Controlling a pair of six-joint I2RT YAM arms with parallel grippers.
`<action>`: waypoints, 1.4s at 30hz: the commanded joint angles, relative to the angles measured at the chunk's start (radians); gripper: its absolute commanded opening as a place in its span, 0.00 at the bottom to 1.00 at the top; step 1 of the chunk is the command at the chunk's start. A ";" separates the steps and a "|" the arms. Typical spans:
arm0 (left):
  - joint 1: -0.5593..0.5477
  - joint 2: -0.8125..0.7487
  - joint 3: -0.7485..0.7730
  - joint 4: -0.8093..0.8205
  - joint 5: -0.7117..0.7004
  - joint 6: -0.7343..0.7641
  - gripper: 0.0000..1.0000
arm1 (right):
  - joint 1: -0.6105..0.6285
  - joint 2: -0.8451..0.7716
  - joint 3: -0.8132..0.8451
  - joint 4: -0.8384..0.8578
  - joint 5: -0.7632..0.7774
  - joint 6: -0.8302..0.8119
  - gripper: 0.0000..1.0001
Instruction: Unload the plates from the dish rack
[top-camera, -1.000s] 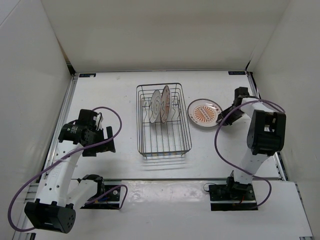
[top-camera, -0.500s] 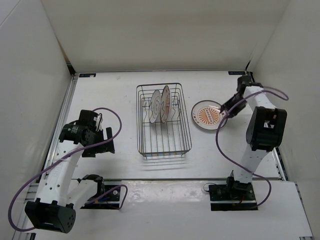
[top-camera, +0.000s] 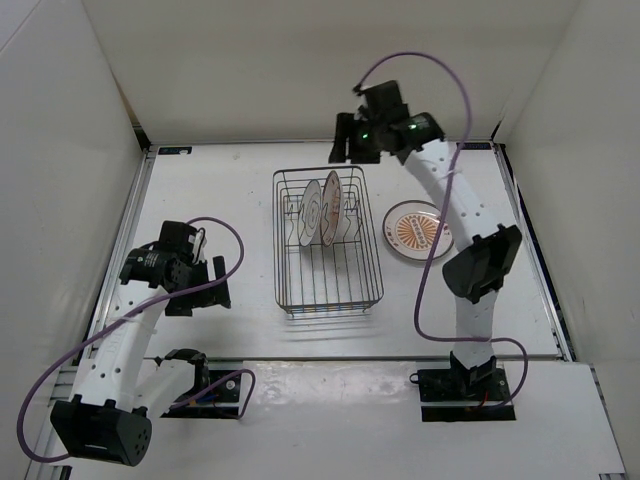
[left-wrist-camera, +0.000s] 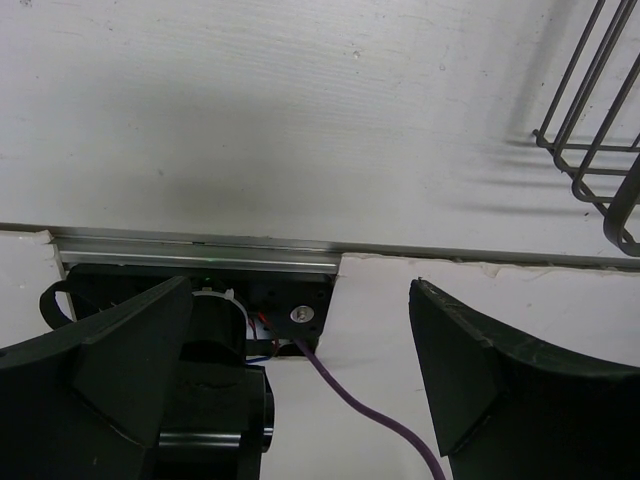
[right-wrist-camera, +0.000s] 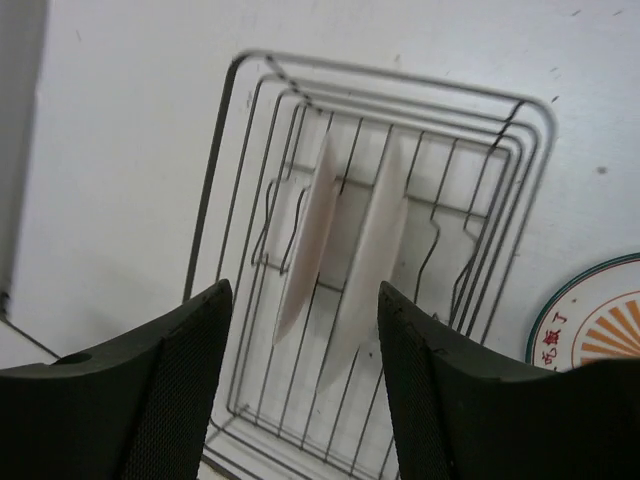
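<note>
The dish rack (top-camera: 327, 285) sits mid-desk (top-camera: 220, 190). Two plates stand on edge in its far half, side by side: the left plate (top-camera: 312, 212) and the right plate (top-camera: 330, 207). The third plate (top-camera: 413, 228) lies flat on the desk just right of the rack, apart from it. The right gripper (top-camera: 345, 140) hangs over the rack's far edge. The left gripper (top-camera: 222, 282) is well left of the rack.

dish rack (left-wrist-camera: 571, 68) mostly cropped, flat plate (right-wrist-camera: 600, 320) cropped
</note>
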 joint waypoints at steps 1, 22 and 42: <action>0.004 -0.018 -0.009 0.010 0.017 -0.005 1.00 | 0.044 0.020 -0.001 -0.110 0.166 -0.143 0.63; -0.001 -0.056 -0.035 -0.003 -0.016 0.008 1.00 | 0.253 0.160 -0.004 -0.218 0.571 -0.096 0.57; -0.036 -0.065 -0.033 -0.029 -0.026 0.004 1.00 | 0.254 0.175 0.082 -0.202 0.758 0.147 0.00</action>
